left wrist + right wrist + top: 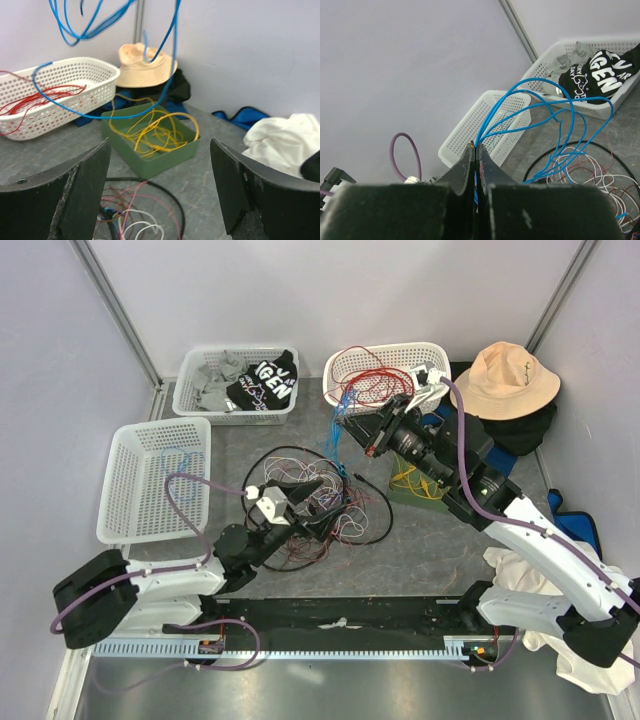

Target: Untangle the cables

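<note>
The knotted heap of cables (325,502), black, red, white and pink, lies mid-table. My left gripper (318,508) hangs open well above it; in the left wrist view the gripper (160,192) is empty, with heap strands (132,215) below. My right gripper (342,426) is shut on a bunch of blue cables (335,445) and holds them up above the heap's far side. In the right wrist view the gripper (476,150) pinches the blue loops (560,107), which trail down toward the heap (592,175). They also hang across the left wrist view (167,45).
A green tray (150,150) holds yellow cables (155,127). A white basket (385,365) holds red cables. A white basket (150,480) at the left holds one blue cable. A back basket (235,380) holds clothes. A hat (505,380) and a white cloth (520,585) lie at the right.
</note>
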